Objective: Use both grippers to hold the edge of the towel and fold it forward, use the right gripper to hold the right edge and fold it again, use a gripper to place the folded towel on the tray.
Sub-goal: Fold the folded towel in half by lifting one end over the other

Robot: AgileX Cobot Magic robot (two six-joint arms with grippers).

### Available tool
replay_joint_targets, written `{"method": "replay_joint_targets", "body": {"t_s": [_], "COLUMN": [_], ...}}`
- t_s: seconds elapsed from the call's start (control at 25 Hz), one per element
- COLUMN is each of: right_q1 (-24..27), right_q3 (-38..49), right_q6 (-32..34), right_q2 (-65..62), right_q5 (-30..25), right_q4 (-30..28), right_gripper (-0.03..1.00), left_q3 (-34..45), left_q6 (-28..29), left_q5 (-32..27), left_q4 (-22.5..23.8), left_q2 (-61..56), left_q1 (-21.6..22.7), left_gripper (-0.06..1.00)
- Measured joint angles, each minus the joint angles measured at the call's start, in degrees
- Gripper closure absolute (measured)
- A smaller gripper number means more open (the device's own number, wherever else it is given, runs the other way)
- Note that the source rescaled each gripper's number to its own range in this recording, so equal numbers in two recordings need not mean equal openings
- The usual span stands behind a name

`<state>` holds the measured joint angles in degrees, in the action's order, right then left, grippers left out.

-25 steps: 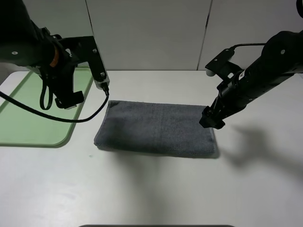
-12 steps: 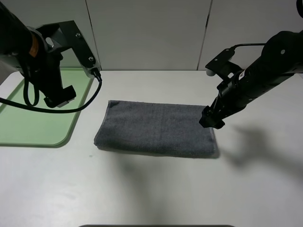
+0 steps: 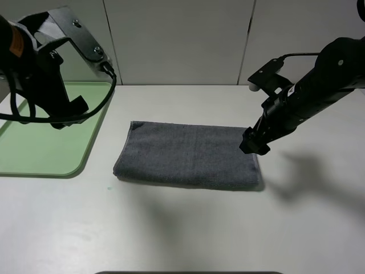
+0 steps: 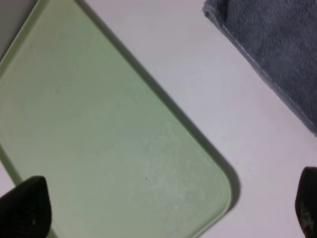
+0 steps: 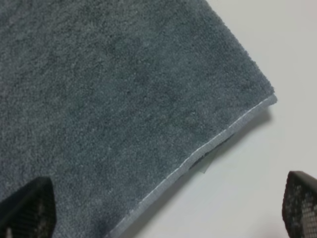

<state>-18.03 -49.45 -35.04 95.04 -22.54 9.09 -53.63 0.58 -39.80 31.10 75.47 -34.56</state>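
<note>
One arm moves in your high view: the left gripper [image 3: 64, 116] has drawn back from the towel [image 3: 188, 154] and now hangs over the tray [image 3: 40, 151], while the right gripper [image 3: 254, 142] stays put above the towel's right edge. The towel lies flat on the table, beside the tray, not on it. Your left wrist view shows fingertips [image 4: 25, 206] spread wide and empty, with the tray beneath. Your right wrist view shows fingertips [image 5: 25, 208] also apart, nothing pinched, over a layered towel corner. I judge the first fold done; the right-edge grasp comes next.
</note>
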Motion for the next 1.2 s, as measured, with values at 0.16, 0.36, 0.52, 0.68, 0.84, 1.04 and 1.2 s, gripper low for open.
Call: {"method": "replay_joint_targets", "body": {"t_s": [0.16,0.36,0.52,0.68,0.84,1.04,1.2], "right_q1": [0.0,0.0,0.0,0.0,0.0,0.0,0.0], "right_q3": [0.0,0.0,0.0,0.0,0.0,0.0,0.0], "right_q6": [0.2,0.2,0.2,0.2,0.2,0.2,0.2], "right_q2": [0.0,0.0,0.0,0.0,0.0,0.0,0.0], "right_q5": [0.0,0.0,0.0,0.0,0.0,0.0,0.0], "right_q4": [0.0,0.0,0.0,0.0,0.0,0.0,0.0], "right_gripper": [-0.03,-0.03,-0.03,-0.03,-0.03,-0.03,-0.03], "left_q3": [0.0,0.0,0.0,0.0,0.0,0.0,0.0], "left_q6": [0.1,0.3,0.3,0.3,0.3,0.3,0.3], "left_q5": [-0.7,-1.5,-2.3,-4.1,-6.2,-7.8,-9.7], "left_q4": [-0.5,-2.7,-3.2,-5.3,-7.9,-10.8,-13.2], "left_q2": [-1.3,-3.1,-4.3,-6.7,-10.8,-17.9,-24.8], "left_q1": [0.0,0.0,0.0,0.0,0.0,0.0,0.0], "left_gripper": [-0.06,-0.06,-0.06,-0.06,-0.06,-0.06,-0.06]}}
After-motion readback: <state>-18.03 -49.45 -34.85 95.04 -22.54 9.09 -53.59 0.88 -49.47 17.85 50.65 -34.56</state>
